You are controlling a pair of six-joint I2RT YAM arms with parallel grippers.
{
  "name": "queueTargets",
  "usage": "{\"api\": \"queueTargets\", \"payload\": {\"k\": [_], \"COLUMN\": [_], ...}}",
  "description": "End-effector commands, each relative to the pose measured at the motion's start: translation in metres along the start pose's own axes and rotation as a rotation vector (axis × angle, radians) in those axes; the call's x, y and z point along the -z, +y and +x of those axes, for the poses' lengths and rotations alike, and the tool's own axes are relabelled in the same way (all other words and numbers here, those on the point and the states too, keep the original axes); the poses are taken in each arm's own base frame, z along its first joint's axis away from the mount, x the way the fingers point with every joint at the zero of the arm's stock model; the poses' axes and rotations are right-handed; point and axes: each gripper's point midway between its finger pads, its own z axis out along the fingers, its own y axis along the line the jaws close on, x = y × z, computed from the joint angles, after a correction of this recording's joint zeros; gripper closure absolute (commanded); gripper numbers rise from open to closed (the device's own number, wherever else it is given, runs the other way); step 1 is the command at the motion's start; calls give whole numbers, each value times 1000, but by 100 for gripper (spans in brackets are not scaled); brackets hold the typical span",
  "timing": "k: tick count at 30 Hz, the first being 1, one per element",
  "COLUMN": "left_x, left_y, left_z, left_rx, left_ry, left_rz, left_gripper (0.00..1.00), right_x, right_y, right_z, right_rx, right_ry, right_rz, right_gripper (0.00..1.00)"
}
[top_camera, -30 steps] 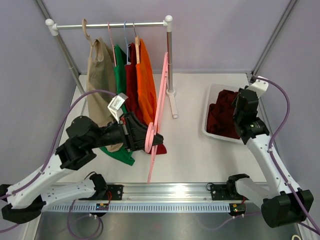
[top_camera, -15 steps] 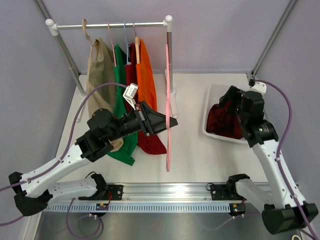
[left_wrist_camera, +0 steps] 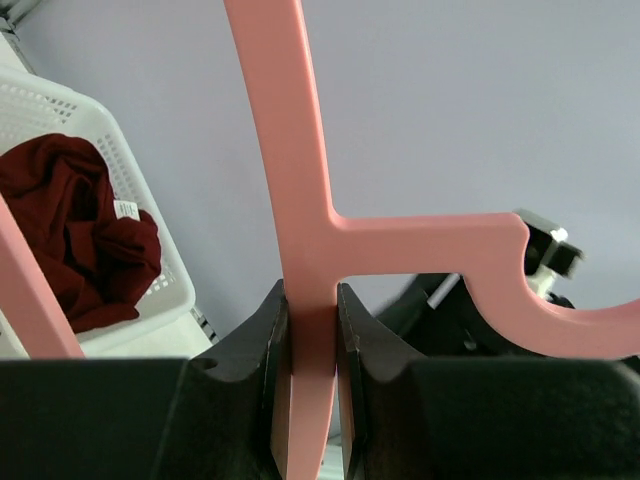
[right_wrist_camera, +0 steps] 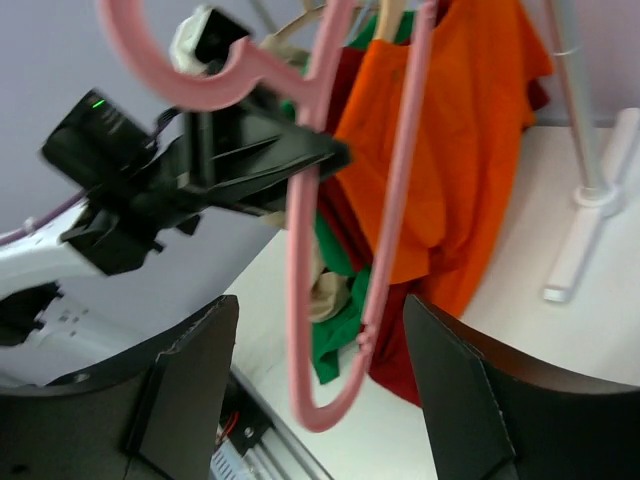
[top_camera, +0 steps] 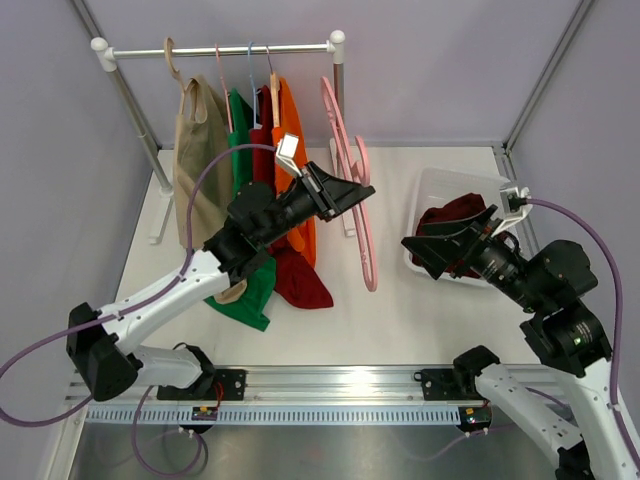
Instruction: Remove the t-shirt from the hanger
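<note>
Pink hanger (left_wrist_camera: 290, 150) is pinched at its neck by the left gripper (top_camera: 352, 190), whose arm reaches up and across, holding it aloft beside the rack pole (top_camera: 340, 110). The right arm is raised, with its gripper (top_camera: 418, 256) pointing left towards the hanger, fingers wide and holding nothing. The dark red t-shirt (top_camera: 450, 225) lies crumpled in the white basket (top_camera: 440, 180). Its small white tag (left_wrist_camera: 125, 208) is unreadable.
</note>
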Motion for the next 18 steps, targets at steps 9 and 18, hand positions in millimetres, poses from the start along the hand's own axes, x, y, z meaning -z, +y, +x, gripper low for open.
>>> {"api": "queueTargets", "payload": {"k": [9,18], "left_x": [-33,-29], "left_y": [-51,-47], "left_z": [-62,-69], "left_rx": [-1,28], "left_ry": [-150,-180], "left_rz": [139,117], "left_gripper": [100,100], "right_x": [-39,-54], "right_y": [8,-9], "right_z": [37,56], "right_rx": [108,256], "right_ry": [234,270], "right_rz": [15,220], "right_gripper": [23,43]}}
